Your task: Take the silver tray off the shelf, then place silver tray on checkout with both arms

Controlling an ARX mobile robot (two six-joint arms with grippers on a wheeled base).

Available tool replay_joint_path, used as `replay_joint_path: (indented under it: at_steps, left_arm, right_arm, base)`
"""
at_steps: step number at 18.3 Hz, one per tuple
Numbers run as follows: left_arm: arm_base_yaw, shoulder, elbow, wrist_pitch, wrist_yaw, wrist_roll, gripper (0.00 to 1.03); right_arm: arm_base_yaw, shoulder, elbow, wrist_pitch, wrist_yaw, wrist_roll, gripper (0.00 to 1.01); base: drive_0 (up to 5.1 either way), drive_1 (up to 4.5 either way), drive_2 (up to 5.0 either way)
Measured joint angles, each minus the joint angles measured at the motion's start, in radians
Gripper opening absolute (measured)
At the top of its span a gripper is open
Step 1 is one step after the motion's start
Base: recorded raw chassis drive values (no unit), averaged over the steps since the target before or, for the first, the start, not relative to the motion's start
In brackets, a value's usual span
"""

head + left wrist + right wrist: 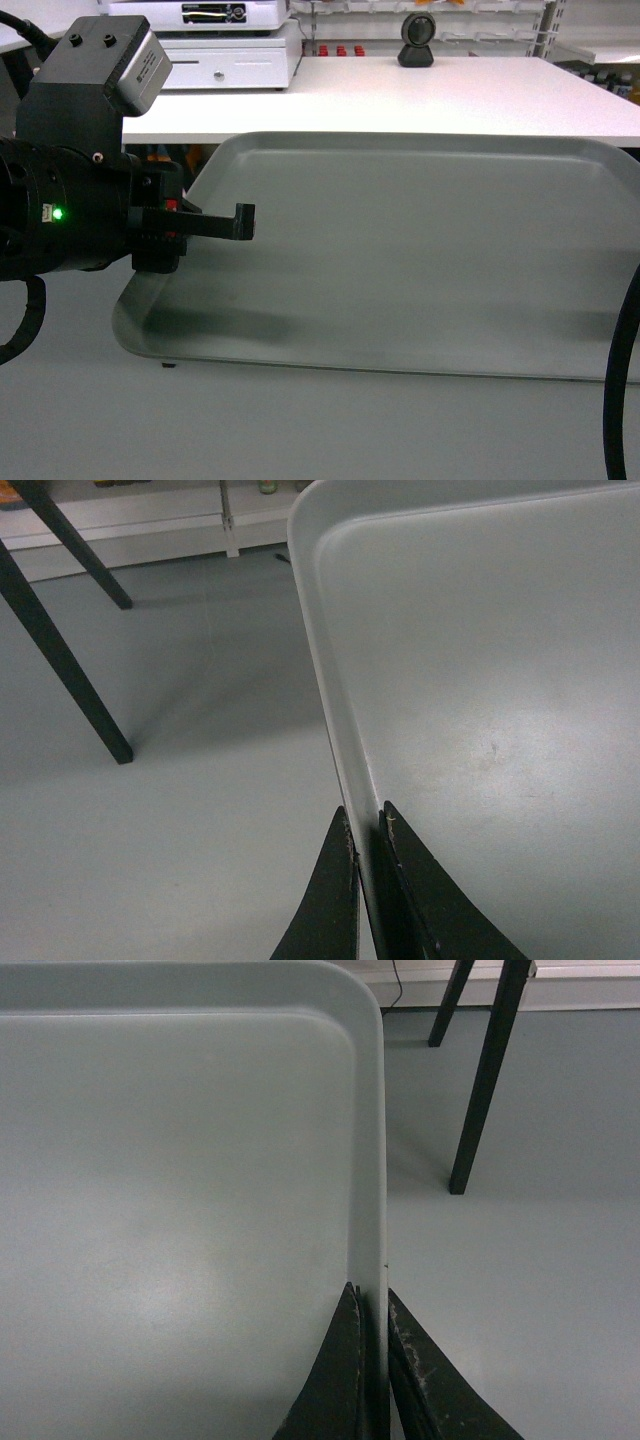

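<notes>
On my head cam the left arm [70, 200] fills the far left of the view, reaching in level toward the right with its wrist camera box sitting on top and a green light [57, 213] glowing on the side. The left claw [238, 221] sits at the silver tray [420, 260]'s left short edge, and my left wrist view shows it pinched on that rim [345, 730], one finger outside the wall and the other finger [420, 900] inside on the tray bottom, closed tight with only the metal between them.

The tray itself is a big dull grey rectangle with rounded corners and a low raised lip, plain matte bottom with a soft sheen and a few faint scuffs. It's held up in the air over the grey floor [300, 430], roughly level, just in front of the near edge of the white counter [400, 100], not resting on it. Wrist views show the floor and the counter's dark slanted legs [60, 660] below.

Back on the counter's far left there's a white cash register [225, 45], and a small black scanner [417, 40] near the far edge.

Right side: the right claw [372, 1360] is clamped on the tray's right rim the same way, one finger each side. On the head cam I only see a black cable [622, 370] there.
</notes>
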Motion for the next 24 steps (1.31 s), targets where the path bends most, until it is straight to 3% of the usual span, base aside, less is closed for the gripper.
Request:
replay_joint_path:
  at_steps: [24]
  left_arm:
    - [0.000, 0.000, 0.000, -0.002, -0.001, 0.000, 0.03]
  right_arm:
    - [0.000, -0.001, 0.000, -0.002, 0.001, -0.003, 0.03]
  base:
    - [0.0, 4.17, -4.2]
